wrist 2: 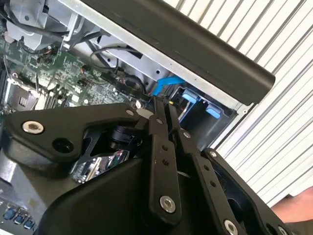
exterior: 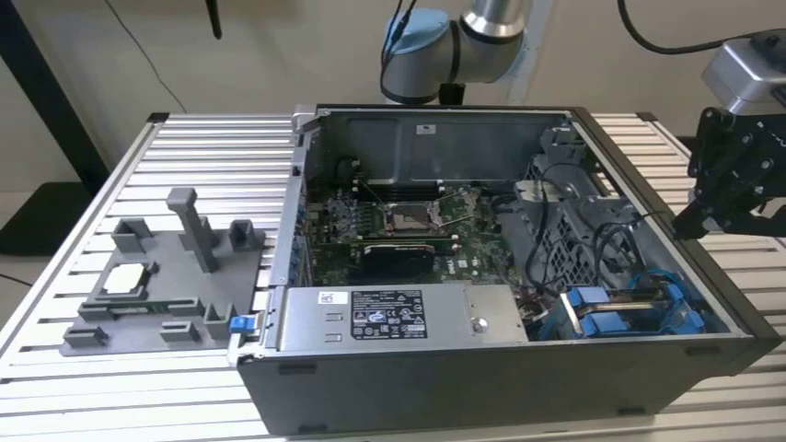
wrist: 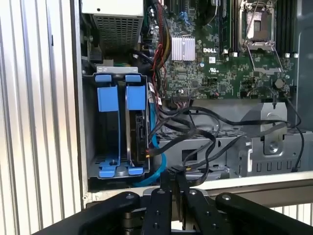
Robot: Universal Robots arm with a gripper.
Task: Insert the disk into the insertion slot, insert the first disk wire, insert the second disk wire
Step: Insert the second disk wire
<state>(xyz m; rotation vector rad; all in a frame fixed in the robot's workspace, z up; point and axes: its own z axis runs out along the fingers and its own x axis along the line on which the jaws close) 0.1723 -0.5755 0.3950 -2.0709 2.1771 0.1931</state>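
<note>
My black linkage-fingered gripper (wrist: pixel 171 183) was closed on a thin black disk wire, held at the fingertips, hovering just outside the rim of the open grey metal computer case (exterior: pixel 516 382). The silver-grey hard disk in its bright blue plastic carrier (wrist: pixel 136 132) already stood seated in the grey drive-cage slot with blue tabs (wrist: pixel 115 125), a black wire (wrist: pixel 156 129) reaching its connector edge. I judged the insertion done and the wiring step in hand; it would call for a careful, fine grip among tangled black cables (wrist: pixel 205 132).
</note>
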